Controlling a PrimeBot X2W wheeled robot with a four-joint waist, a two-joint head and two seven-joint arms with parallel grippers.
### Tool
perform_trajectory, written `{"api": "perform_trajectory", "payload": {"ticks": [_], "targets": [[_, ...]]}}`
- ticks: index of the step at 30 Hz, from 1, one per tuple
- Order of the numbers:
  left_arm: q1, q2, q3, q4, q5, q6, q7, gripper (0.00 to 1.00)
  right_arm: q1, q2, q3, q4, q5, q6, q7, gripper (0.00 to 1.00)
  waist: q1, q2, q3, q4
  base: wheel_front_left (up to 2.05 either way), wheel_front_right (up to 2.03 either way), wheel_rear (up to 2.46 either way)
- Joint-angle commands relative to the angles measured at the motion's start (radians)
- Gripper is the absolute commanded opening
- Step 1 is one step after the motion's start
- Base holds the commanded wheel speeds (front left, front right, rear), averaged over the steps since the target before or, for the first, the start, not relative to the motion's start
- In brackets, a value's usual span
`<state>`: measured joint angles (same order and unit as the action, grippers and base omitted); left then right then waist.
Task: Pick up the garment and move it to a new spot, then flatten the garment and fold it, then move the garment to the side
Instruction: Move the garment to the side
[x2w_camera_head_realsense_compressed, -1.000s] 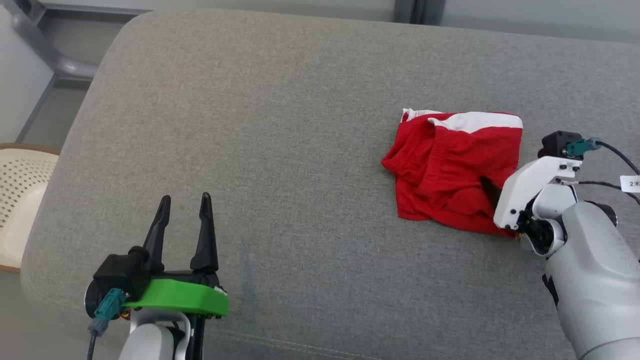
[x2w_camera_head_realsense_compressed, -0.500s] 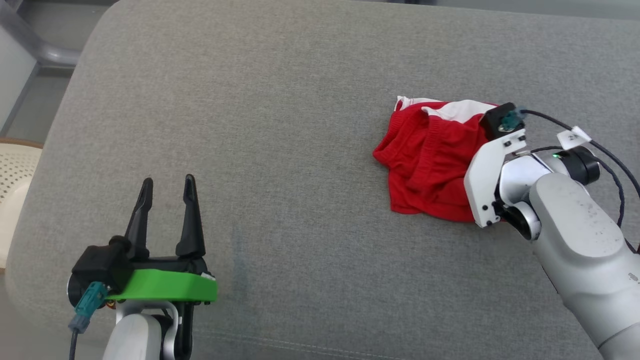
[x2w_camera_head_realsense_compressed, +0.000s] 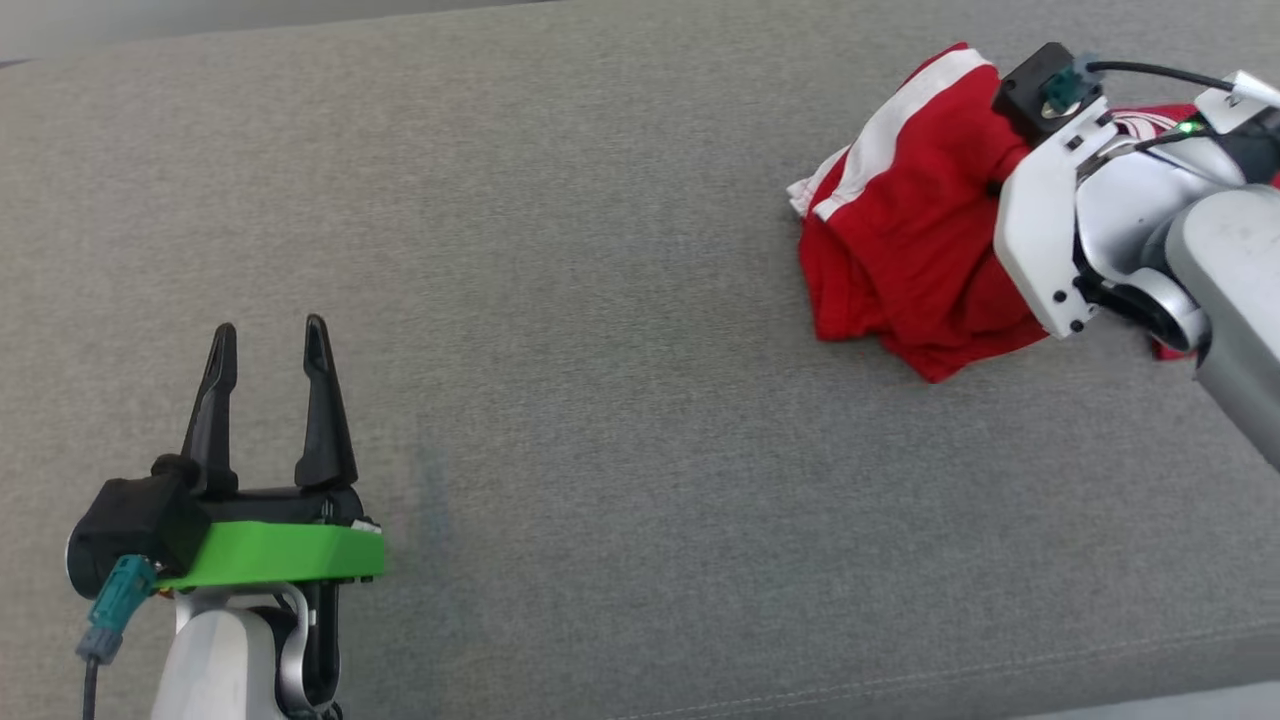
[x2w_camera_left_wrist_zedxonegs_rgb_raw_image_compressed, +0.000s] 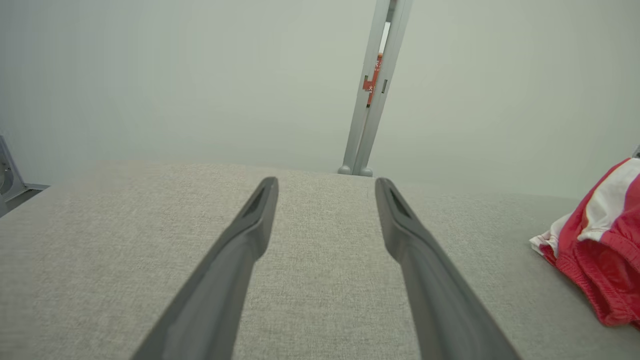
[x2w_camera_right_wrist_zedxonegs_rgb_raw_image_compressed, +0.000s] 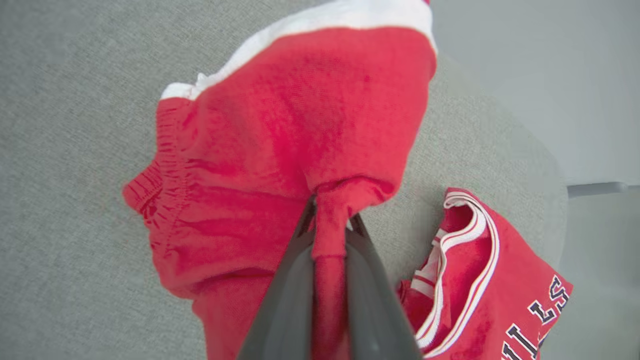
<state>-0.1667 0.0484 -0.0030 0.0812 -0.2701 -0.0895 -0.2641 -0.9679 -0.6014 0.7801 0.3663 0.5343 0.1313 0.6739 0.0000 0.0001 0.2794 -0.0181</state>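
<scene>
Garment: red shorts, bunched at far right of grey cushion | right gripper: clamped on a fold of it | left gripper: fingers apart, empty, lower left

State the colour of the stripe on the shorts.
White stripe, red shorts; best in right wrist view.

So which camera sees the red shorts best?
The right wrist view: the red shorts fill the middle, a fold pinched in the right gripper. The head view has the arm covering part of them; the left wrist view catches an edge.
</scene>
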Motion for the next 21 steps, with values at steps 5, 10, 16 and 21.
{"api": "perform_trajectory", "payload": {"ticks": [5, 10, 16, 21], "targets": [[-0.059, 0.004, -0.009, -0.010, 0.040, -0.018, 0.001, 1.00, -0.054, -0.044, -0.022, 0.062, 0.025, -0.001, -0.064, 0.00, 0.0000, -0.0001, 0.085, -0.175, 0.00, 0.00, 0.00], [-0.091, 0.005, -0.018, -0.015, 0.074, -0.031, 0.001, 1.00, -0.085, -0.067, -0.046, 0.146, 0.005, -0.001, -0.153, 0.00, 0.0000, -0.0001, 0.135, -0.200, 0.00, 0.00, 0.00], [-0.120, 0.011, -0.034, -0.024, 0.105, -0.040, 0.001, 1.00, -0.111, -0.085, -0.114, 0.278, -0.034, -0.001, -0.266, 0.00, 0.0000, -0.0001, 0.200, -0.183, 0.00, 0.00, 0.00], [-0.141, 0.023, -0.042, -0.049, 0.123, -0.041, 0.001, 1.00, -0.122, -0.104, -0.181, 0.388, -0.094, -0.001, -0.349, 0.00, 0.0000, -0.0001, 0.253, -0.154, 0.00, 0.00, 0.00]]}}
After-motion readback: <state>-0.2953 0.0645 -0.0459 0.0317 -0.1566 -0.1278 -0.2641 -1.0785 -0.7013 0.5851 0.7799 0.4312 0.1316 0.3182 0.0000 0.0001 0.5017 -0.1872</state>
